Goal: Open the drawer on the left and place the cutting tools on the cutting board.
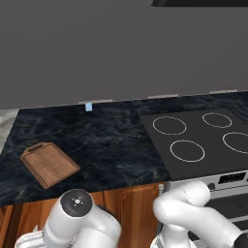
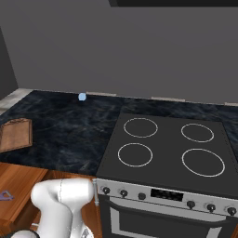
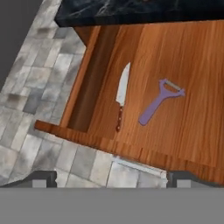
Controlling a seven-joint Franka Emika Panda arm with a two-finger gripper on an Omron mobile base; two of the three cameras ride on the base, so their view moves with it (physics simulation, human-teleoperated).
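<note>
The reddish-brown wooden drawer (image 3: pixel 175 83) is standing pulled open, exposing the white-bladed knife (image 3: pixel 122 93) beside the purple Y-shaped peeler (image 3: pixel 160 101); the fingers are hovering spread wide above, gripping nothing, likely readying a pick for the peeler, with the brown wooden cutting board (image 1: pixel 49 164) lying on the dark marble surface (image 1: pixel 106 140).

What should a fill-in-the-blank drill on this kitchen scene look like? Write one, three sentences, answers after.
1. The drawer is pulled ____.
2. Inside it, the knife lies beside a purple ____.
3. The cutting board on the counter has ____ lying on it.

Missing words: open; peeler; nothing
</note>
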